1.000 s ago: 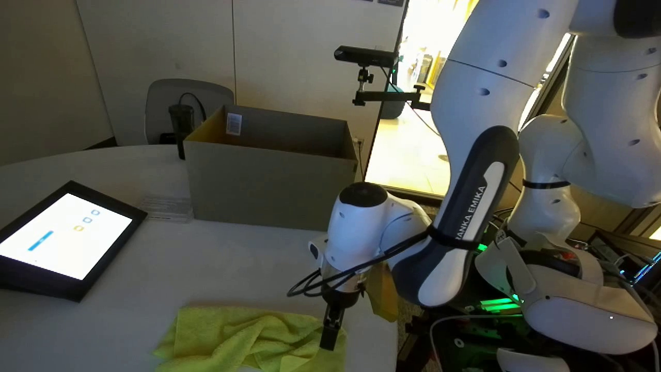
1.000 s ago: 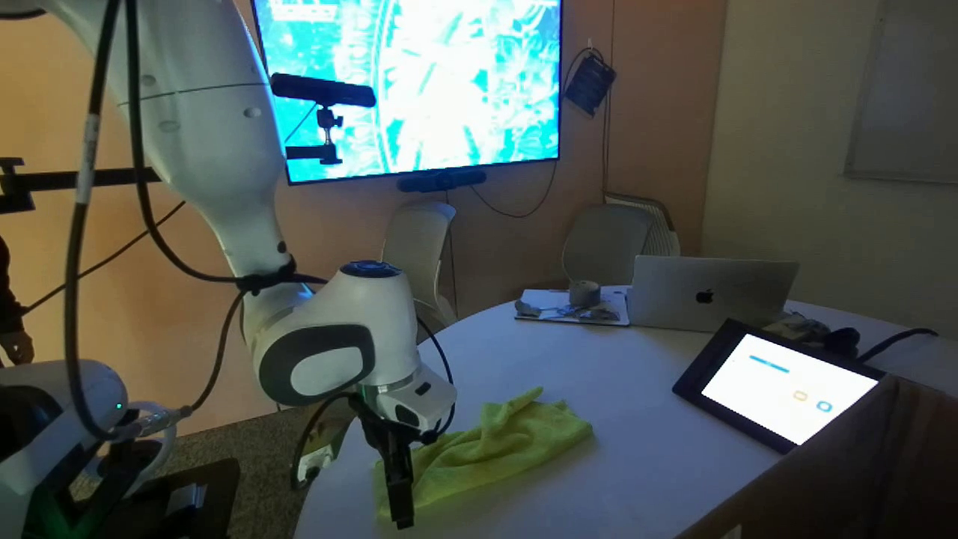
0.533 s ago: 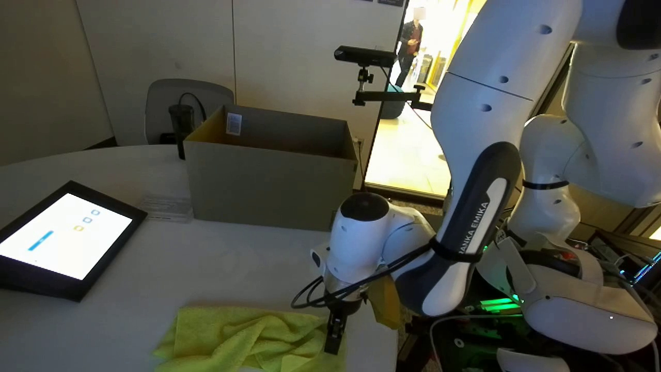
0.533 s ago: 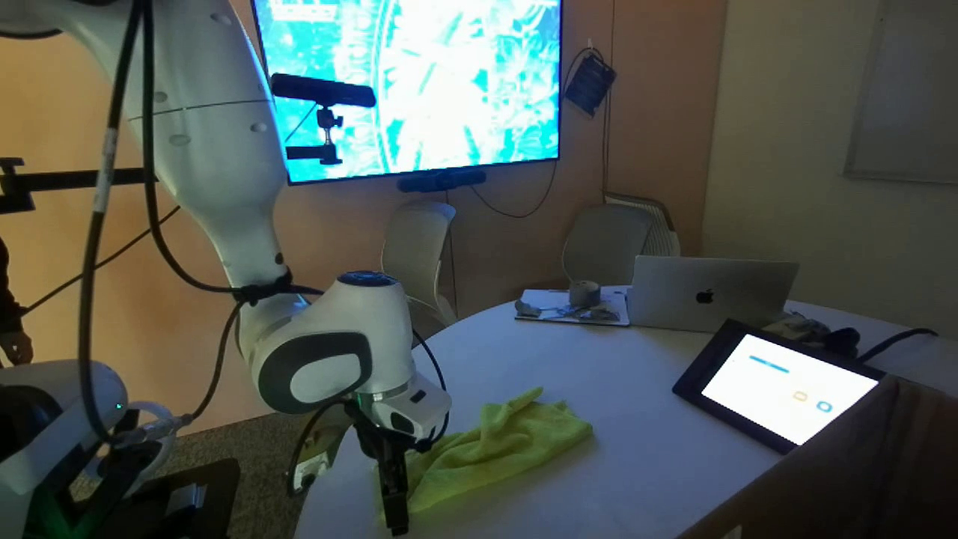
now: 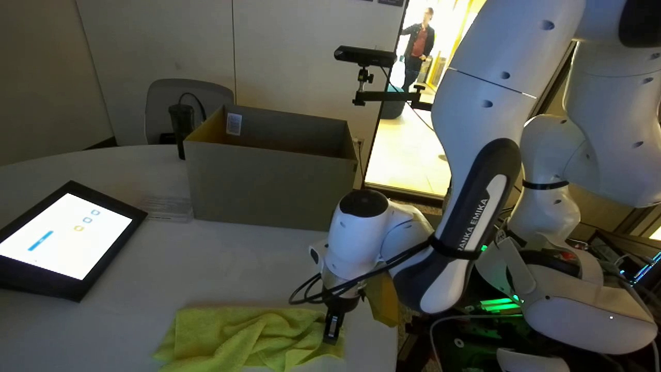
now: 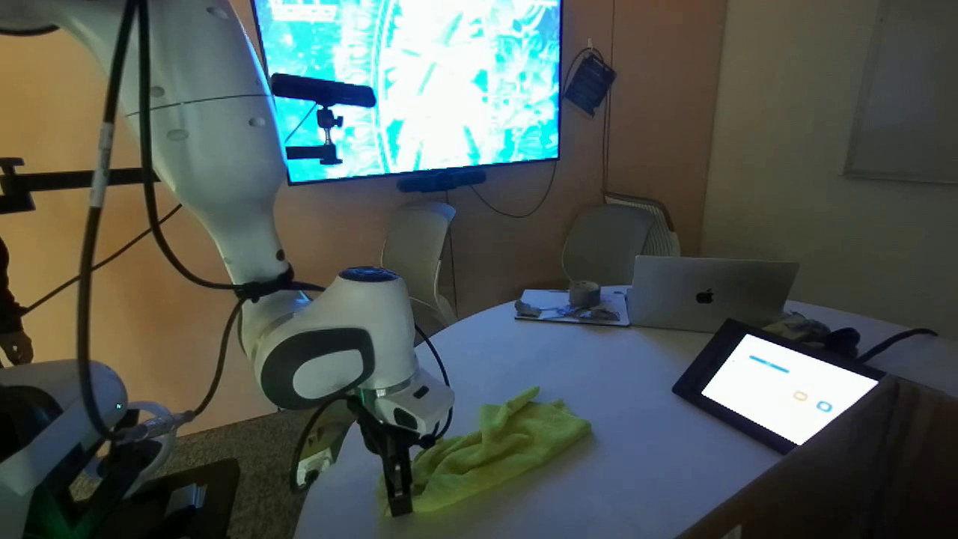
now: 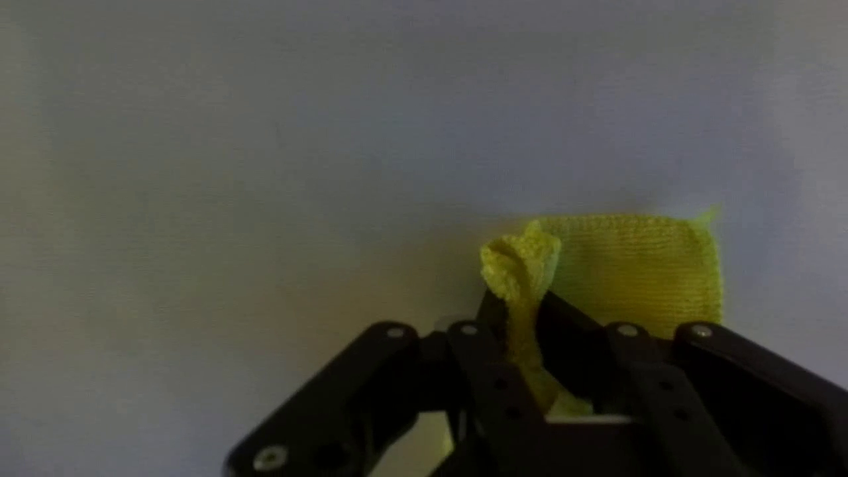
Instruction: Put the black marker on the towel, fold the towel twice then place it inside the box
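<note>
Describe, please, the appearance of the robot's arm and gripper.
The arm is mostly white and rounded, with a dark panel, lettering ending in "ANKA EMIKA", a black strap and black cables. The gripper is black and angular, with small silvery screws.

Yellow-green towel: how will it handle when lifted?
Likely floppy: the towel lies in loose wrinkles. Probably light for its size, as its corner in the wrist view looks like thin cloth. The rest may sag or unfold, since the jaws pinch only a small fold near that corner.
</note>
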Action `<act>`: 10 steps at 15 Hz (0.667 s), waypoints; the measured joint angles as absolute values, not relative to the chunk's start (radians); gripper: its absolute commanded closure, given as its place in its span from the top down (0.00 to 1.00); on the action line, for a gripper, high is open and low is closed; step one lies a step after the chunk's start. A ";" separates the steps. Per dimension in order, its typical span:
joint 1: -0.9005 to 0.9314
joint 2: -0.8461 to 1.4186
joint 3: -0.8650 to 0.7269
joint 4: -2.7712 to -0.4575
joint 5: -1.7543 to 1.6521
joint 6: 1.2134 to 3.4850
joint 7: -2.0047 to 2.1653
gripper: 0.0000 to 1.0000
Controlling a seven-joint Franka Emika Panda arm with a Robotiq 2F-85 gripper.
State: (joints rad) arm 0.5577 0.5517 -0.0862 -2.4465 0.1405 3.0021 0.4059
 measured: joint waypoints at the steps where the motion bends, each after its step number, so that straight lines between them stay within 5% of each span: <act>1: 0.558 0.552 -0.086 -2.446 0.140 3.002 0.406 0.09; 10: 0.556 0.463 -0.088 -2.457 0.130 3.007 0.405 0.09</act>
